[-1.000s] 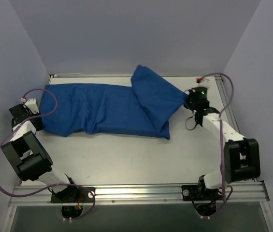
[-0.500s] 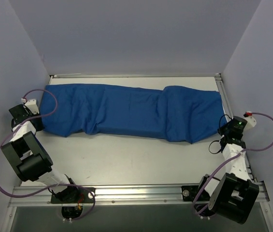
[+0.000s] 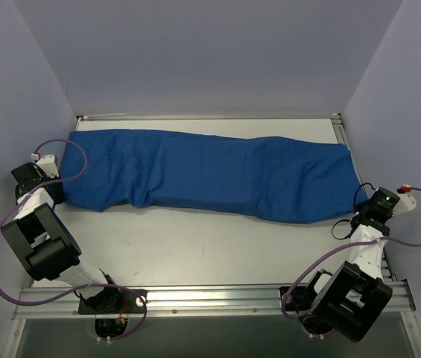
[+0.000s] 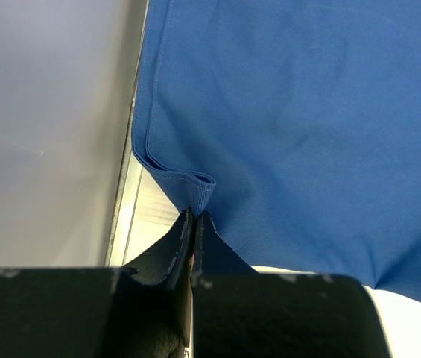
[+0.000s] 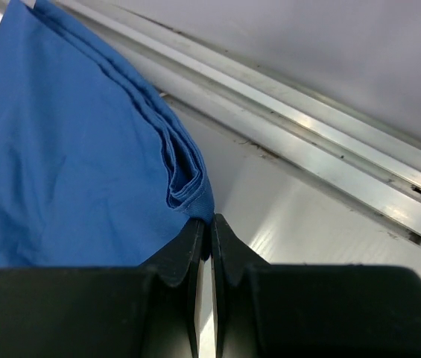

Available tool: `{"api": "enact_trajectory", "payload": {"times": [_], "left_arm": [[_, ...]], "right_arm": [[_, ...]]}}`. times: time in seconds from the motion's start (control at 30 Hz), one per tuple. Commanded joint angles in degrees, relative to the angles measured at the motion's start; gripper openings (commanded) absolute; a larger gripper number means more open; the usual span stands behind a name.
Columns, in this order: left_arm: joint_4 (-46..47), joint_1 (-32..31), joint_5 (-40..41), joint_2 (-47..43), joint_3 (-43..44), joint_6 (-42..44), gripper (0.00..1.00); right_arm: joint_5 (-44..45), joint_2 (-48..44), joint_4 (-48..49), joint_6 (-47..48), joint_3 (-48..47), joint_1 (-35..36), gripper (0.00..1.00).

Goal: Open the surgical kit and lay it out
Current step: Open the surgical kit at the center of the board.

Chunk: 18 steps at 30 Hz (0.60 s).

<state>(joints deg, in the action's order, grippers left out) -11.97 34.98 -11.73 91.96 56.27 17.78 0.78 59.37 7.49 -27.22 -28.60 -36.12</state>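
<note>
Since the blue cloth (image 3: 210,175) runs long-ways, left to right, over the table's (image 3: 195,250) far half, the left arm (image 3: 39,231) and right arm (image 3: 365,250) stretch low and outward, one per end.

Left wrist: the left gripper (image 4: 194,224) is pinched tight on the cloth's folded corner at the table's left edge.

Right wrist: the right gripper (image 5: 210,227) clamps the opposite corner, near the table's rail (image 5: 307,149).

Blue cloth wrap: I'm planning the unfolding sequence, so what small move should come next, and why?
Probably keep both grippers shut and pull the ends a little further outward. The blue cloth wrap lies stretched out between both shut grippers, the left gripper pinching the other end. Its surface still shows soft folds, so drawing it taut seems needed.
</note>
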Motion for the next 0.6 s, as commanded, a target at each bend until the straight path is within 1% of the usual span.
{"api": "enact_trajectory", "payload": {"times": [0.0,0.13,0.17,0.2,0.3,0.4,0.57], "left_arm": [[-1.39,0.61,-1.46,-0.91,1.64,1.90,0.02],[-2.01,0.61,-0.06,-0.73,4.19,2.35,0.02],[-2.27,0.70,0.30,-0.65,4.81,2.43,0.02],[-2.62,0.88,0.82,-0.47,6.03,2.70,0.02],[-3.85,2.10,1.27,-0.64,7.88,2.96,0.02],[-5.25,2.90,1.97,-1.08,9.81,3.57,0.02],[-5.00,3.43,3.46,-1.09,11.58,4.63,0.02]], "right_arm": [[-0.16,-1.20,1.39,-0.55,-2.60,-2.55,0.00],[-0.16,1.00,1.83,-0.90,-4.45,-4.13,0.00],[-1.90,1.18,2.00,-1.16,-4.45,-4.74,0.00],[-2.44,1.18,2.09,-1.43,-4.45,-6.32,0.00],[-3.59,0.13,2.18,-2.04,-4.71,-8.17,0.00],[-2.71,-1.27,1.92,-2.04,-5.32,-8.27,0.00],[-2.01,-1.02,1.39,-2.04,-6.91,-8.62,0.00]]}}
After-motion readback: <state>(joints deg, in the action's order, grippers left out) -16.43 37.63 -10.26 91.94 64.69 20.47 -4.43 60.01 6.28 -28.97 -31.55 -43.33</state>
